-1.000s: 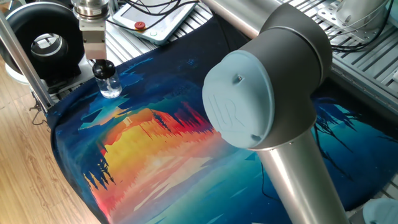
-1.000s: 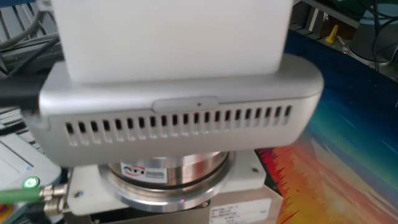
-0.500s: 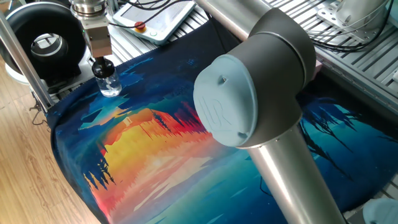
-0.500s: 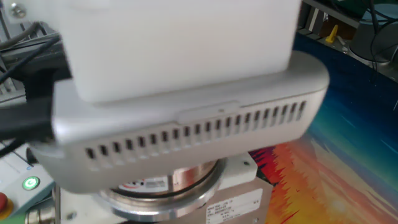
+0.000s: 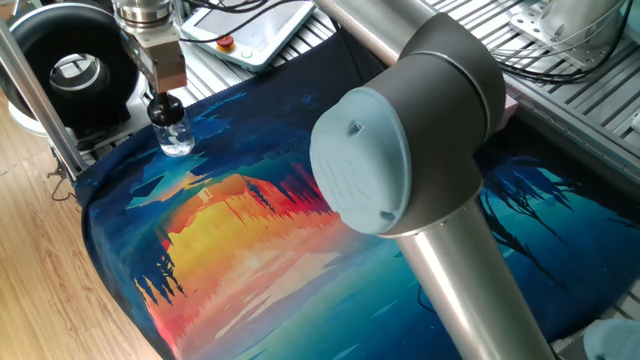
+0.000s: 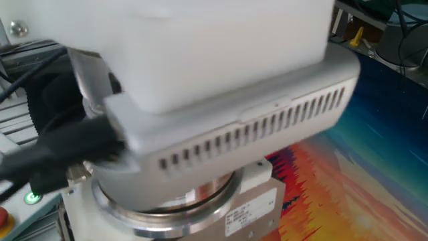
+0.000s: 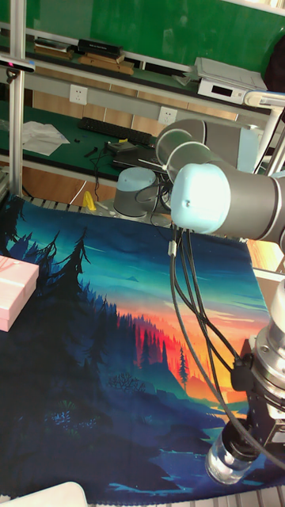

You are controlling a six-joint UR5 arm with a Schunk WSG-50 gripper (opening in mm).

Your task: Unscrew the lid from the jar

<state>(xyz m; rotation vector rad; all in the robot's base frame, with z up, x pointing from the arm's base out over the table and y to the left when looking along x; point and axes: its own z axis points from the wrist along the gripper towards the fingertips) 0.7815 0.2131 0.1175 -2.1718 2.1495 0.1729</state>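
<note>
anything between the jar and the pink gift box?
Only bare printed mat between the jar and the pink gift box, per the tall fixed view.

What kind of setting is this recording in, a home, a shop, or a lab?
Most likely a robotics lab: a robot arm works over a table covered by a printed sunset mat, with a teach pendant nearby and equipment shelves behind.

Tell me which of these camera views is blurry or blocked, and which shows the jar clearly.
One fixed view is sharp: the jar and its lid show clearly under the gripper. The other fixed view is blocked by the arm's close, motion-blurred housing; no jar visible. The tall fixed view is fairly sharp, with the jar at the bottom edge.
</note>
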